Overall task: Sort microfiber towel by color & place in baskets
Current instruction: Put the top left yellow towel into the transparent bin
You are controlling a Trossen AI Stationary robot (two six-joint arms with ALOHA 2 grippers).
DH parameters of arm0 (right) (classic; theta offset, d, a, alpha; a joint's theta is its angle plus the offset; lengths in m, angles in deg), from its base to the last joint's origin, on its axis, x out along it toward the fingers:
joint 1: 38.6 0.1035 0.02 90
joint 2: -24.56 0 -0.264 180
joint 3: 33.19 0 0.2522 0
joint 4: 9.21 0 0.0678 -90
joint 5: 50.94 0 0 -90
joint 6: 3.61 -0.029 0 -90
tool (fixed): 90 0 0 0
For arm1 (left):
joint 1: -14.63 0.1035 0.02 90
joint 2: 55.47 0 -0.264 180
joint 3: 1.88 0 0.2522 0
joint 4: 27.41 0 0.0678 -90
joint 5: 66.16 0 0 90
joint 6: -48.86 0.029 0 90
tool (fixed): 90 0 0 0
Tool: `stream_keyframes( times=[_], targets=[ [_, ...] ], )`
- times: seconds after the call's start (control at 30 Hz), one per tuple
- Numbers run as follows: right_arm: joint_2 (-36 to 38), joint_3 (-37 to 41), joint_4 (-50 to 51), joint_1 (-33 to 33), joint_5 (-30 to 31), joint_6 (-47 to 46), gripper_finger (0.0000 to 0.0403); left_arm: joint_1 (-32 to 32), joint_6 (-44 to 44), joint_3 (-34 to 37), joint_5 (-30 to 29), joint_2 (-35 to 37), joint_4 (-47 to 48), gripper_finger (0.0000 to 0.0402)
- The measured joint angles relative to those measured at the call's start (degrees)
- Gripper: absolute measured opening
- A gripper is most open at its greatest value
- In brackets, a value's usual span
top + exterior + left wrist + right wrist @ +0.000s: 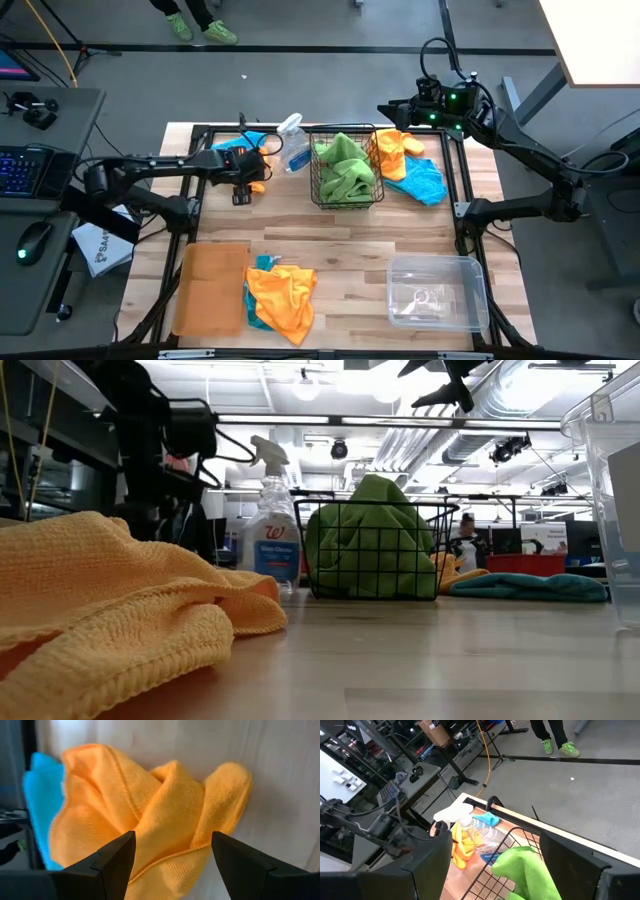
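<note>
1. High view shows us the left gripper (pixel 243 186) over the far left part of the tabletop (pixel 350 240), its fingers spread and holding nothing.
2. Directly beneath that gripper we see a crumpled orange towel (pixel 150 815), with a turquoise towel (pixel 40 805) touching its side; the left wrist view looks down on both, the orange one between the two dark fingers (pixel 107 862).
3. Just beside the left gripper, toward the middle of the tabletop, we find a clear spray bottle (pixel 293 143) with a blue label.
4. Beyond the bottle stands the black wire basket (pixel 346 167), with lime green towels (pixel 345 163) heaped inside.
5. We see the right gripper (pixel 392 110) raised above the far edge, near the basket's far right corner, also spread and empty.
6. Below and slightly behind the right gripper lie an orange towel (pixel 396 152) and a turquoise towel (pixel 424 180), touching each other beside the basket.
7. Well apart from both grippers, along the near edge, we note the orange-brown tray (pixel 210 290), another orange towel (pixel 282 298) lying over a turquoise one (pixel 262 264), and the clear plastic bin (pixel 437 292).
</note>
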Motion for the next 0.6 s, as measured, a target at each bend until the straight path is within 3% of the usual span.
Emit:
stream_keyframes(
  times=[0.43,0.53,0.6],
  targets=[
    [0.0,0.0,0.02,0.01,0.0,0.17,0.0295,2.85,-0.5,0.0,-0.52,-9.13,0.19,0.0245],
    [0.0,0.0,0.02,0.02,-0.02,0.16,0.0295,3.02,-1.43,0.02,-0.53,-10.35,0.17,0.0208],
    [0.0,0.0,0.02,0.02,0.0,0.15,0.0295,2.93,-2.1,0.0,-0.39,-10.21,0.25,0.0151]
  ],
)
